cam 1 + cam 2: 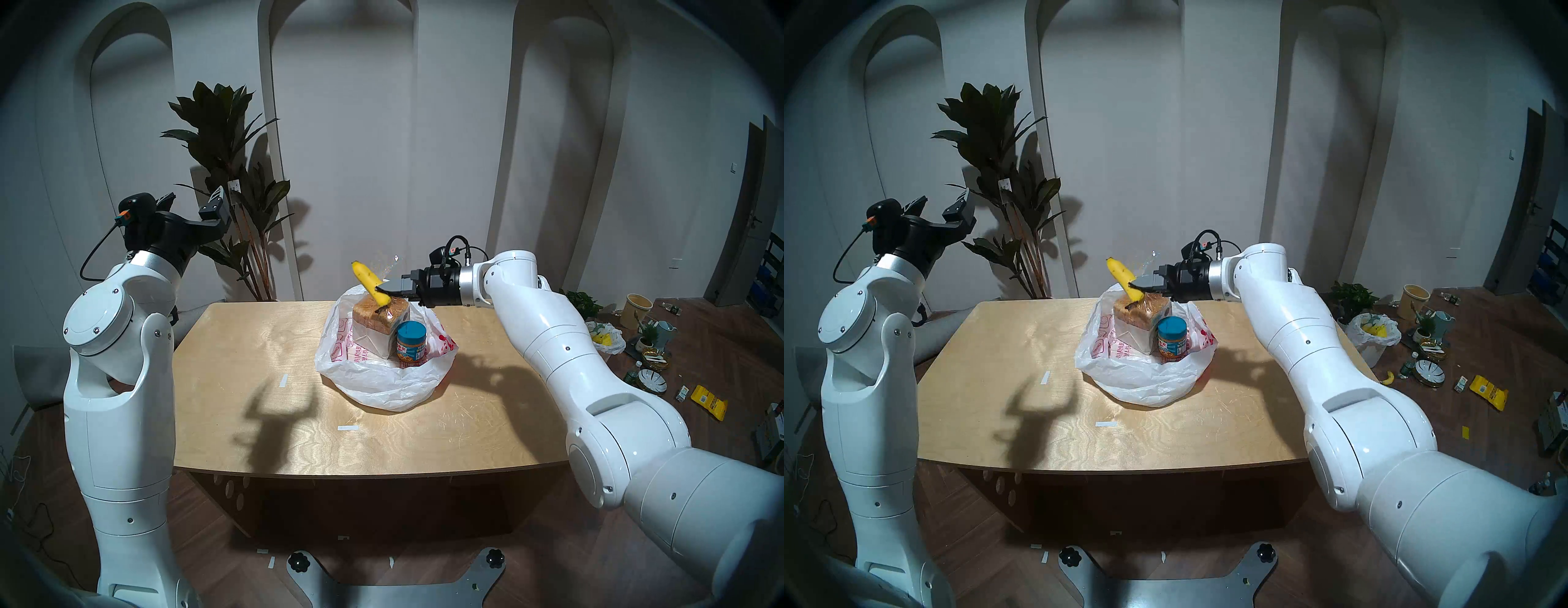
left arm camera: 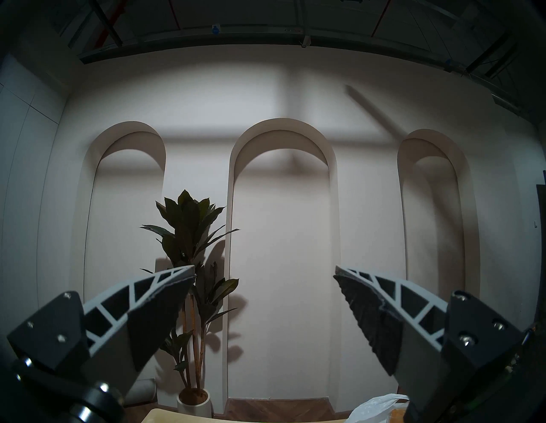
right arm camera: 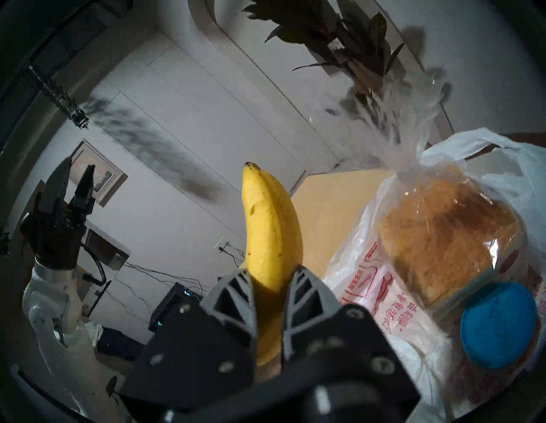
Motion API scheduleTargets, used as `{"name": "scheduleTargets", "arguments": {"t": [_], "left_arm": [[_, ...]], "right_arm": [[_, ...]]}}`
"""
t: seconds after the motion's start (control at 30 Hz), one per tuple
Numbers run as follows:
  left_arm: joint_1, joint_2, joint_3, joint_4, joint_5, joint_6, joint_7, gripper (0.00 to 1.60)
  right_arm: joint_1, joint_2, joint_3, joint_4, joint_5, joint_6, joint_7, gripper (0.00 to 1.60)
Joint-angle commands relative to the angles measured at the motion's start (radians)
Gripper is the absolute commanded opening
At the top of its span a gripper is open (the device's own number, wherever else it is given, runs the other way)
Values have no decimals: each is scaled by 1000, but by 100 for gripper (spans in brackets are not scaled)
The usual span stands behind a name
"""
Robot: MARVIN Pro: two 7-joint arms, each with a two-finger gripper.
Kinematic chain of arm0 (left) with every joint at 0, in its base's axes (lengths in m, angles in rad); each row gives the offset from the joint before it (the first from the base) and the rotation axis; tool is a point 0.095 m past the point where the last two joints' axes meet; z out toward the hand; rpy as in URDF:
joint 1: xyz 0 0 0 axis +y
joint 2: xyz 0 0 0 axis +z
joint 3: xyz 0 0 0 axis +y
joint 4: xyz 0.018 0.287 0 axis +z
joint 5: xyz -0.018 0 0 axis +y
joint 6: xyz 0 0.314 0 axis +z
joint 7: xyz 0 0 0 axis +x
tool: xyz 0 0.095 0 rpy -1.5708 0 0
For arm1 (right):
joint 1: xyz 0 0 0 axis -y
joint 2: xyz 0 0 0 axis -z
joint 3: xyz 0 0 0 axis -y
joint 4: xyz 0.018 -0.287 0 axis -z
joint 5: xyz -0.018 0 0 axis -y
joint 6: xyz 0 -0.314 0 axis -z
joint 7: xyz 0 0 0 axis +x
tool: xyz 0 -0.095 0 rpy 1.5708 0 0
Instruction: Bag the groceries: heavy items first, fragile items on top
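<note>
The white bag with red printing lies open on the wooden table. Inside it stand the wrapped brown loaf and, at its right, the blue-lidded peanut butter jar. My right gripper is shut on the yellow banana, which hangs tilted just above the loaf. In the right wrist view the banana stands between the fingers, with the loaf and jar lid to its right. My left gripper is raised off the table's left side, open and empty.
A potted plant stands behind the table's far left corner. On the floor at the right lie a small white bag with yellow contents, dishes, cups and a yellow packet. Two strips of white tape mark the tabletop.
</note>
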Motion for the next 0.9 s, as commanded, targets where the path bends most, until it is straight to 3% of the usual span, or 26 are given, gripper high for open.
{"name": "scheduleTargets", "arguments": {"t": [0.0,0.3,0.6,0.73,0.83,0.87], "left_arm": [[-15,7,-2,-22,6,-4,2,160],[-15,9,0,-28,18,-3,4,160],[-16,7,3,-38,32,2,13,160],[-16,6,6,-41,37,6,20,160],[-16,7,8,-42,38,5,24,160],[-15,7,8,-42,39,5,26,160]], "right_arm": [[-57,81,-24,-108,16,-2,91,0],[-117,208,-58,-253,31,-2,110,0],[-90,264,-129,-376,30,-45,113,0],[-76,219,-156,-409,-11,-94,14,0],[-43,132,-170,-340,-69,-138,-88,0],[-26,131,-194,-316,-78,-153,-91,0]]}}
